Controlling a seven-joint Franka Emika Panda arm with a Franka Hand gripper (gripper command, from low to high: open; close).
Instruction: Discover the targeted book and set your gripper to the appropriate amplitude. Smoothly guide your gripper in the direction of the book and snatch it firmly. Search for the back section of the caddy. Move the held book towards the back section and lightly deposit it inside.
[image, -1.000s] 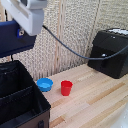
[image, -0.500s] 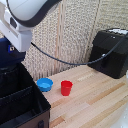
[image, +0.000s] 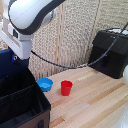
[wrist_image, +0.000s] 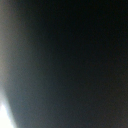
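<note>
In the exterior view my white boxy gripper (image: 14, 55) hangs at the far left, at the end of the bulky white arm (image: 30, 15). It is shut on the top of the dark navy-blue book (image: 7, 64). The book stands upright over the rear of the black fabric caddy (image: 22, 102), with its lower part in front of the caddy's back rim at the back section (image: 12, 82). My fingertips are hard to make out against the book. The wrist view is almost all dark blur and shows nothing I can name.
A blue bowl (image: 45, 84) and a red cup (image: 66, 88) stand on the wooden table (image: 95, 105) just to the exterior view's right of the caddy. A black box-like machine (image: 110, 52) stands at the back right. A black cable (image: 70, 64) sags from the arm.
The arm has swung to the exterior view's left and lowered. The gripper and the book have come down toward the caddy's rear. The cup, bowl and machine have not moved.
</note>
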